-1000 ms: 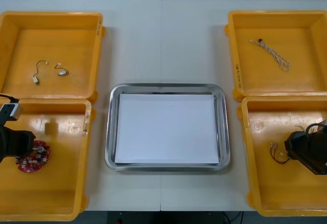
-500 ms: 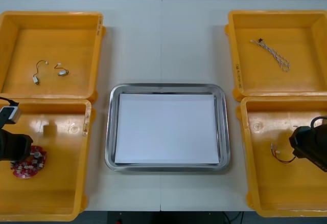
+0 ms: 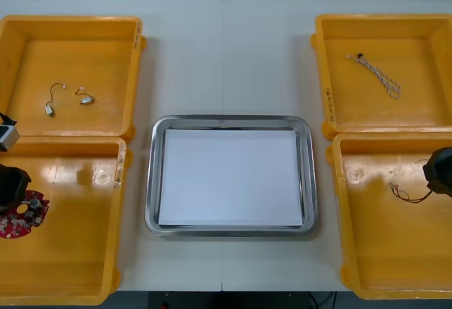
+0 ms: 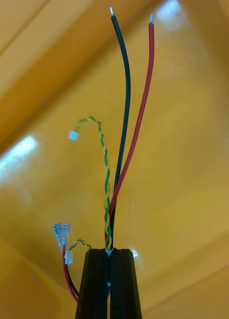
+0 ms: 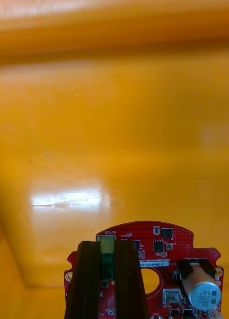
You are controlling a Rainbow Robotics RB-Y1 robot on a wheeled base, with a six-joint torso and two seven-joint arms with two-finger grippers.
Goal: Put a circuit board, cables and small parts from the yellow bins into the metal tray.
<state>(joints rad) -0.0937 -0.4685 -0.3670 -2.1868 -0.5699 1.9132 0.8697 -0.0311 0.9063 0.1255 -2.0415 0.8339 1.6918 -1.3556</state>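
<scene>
Light counter (image 3: 226, 55), metal tray (image 3: 157, 175) in the middle: left tool (image 5: 108, 247) clamps the circuit board (image 5: 159, 239) by its green connector, right tool (image 4: 109, 254) pinches the cables (image 4: 125, 124), presumably to lift both clear of the yellow bins (image 3: 70, 142)

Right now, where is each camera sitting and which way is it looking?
Front view: above the arms, looking steeply down at table, metal tray and yellow bins; left gripper and right gripper at the sides.
Left wrist view: on the left wrist, looking past its gripper, shut on the circuit board, at a bin floor.
Right wrist view: on the right wrist, looking past its gripper, shut on cables, at a bin floor.
Shared: front and left wrist views both show the circuit board.
</scene>
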